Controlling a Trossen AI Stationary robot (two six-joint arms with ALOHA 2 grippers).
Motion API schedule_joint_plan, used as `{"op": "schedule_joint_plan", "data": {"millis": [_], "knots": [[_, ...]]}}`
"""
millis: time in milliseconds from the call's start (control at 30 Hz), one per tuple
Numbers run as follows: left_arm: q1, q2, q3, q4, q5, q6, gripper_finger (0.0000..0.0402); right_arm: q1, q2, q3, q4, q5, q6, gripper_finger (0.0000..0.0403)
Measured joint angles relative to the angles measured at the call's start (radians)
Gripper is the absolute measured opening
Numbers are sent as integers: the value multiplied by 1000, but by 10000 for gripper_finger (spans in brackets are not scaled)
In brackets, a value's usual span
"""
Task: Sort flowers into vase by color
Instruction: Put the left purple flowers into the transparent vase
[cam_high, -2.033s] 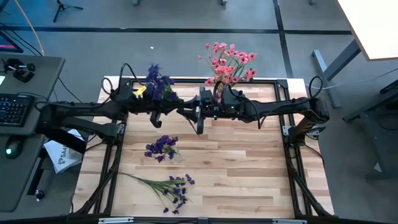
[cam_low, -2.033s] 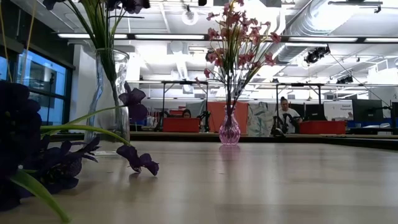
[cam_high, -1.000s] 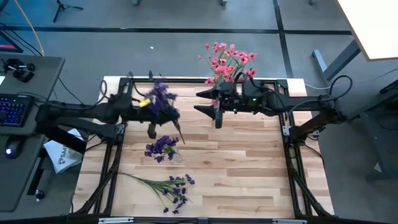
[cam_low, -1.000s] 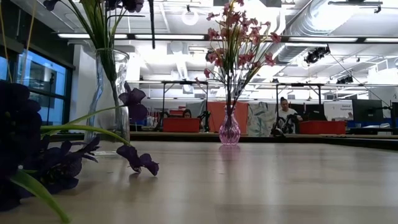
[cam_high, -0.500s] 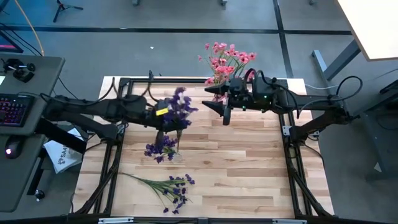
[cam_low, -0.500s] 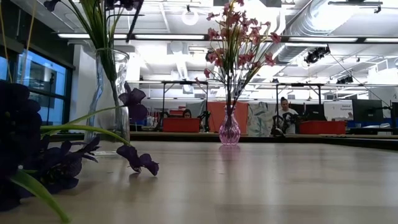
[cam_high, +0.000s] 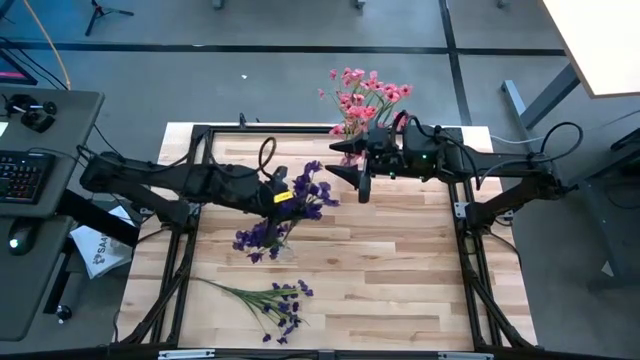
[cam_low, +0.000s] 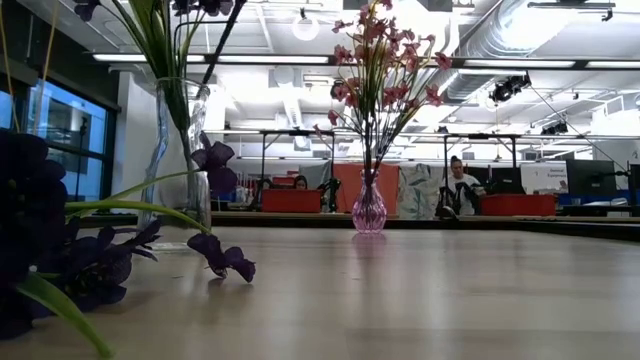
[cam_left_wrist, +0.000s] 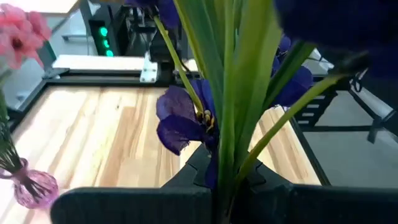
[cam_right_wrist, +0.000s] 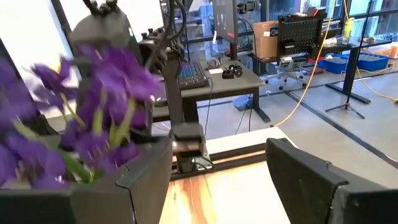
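While left arm (cam_high: 283, 197) grips purple sprig (cam_high: 312, 188), mid-table

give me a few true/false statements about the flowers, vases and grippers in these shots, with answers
1. The left gripper is clamped on purple flower stems. True.
2. The pink vase holds purple flowers. False: it holds pink flowers.
3. The right gripper is shut on a pink sprig. False: its fingers are spread apart and hold nothing.
4. A purple sprig lies flat on the table near its front edge. True.
5. Every purple flower is already in a vase. False: another purple bunch also lies on the table.
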Motion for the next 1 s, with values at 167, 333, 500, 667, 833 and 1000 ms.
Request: {"op": "schedule_joint_plan", "data": {"millis": [167,333,500,667,833,1000], "knots": [[-8,-10,2,-5,-7,-6,0,0,0,0,-12,0,0,254],[-11,-12,1,-24,48,-25,5,0,0,0,-12,0,0,254],[-29,-10,1,-85,50,-37,14,0,0,0,-11,0,8,254],[-40,-10,1,-90,-3,-44,31,0,0,0,-11,0,8,254],[-40,-10,1,-51,-26,-36,53,0,0,0,-11,0,11,254],[-40,-10,1,-47,-63,-9,75,0,0,0,-11,0,26,254]]}}
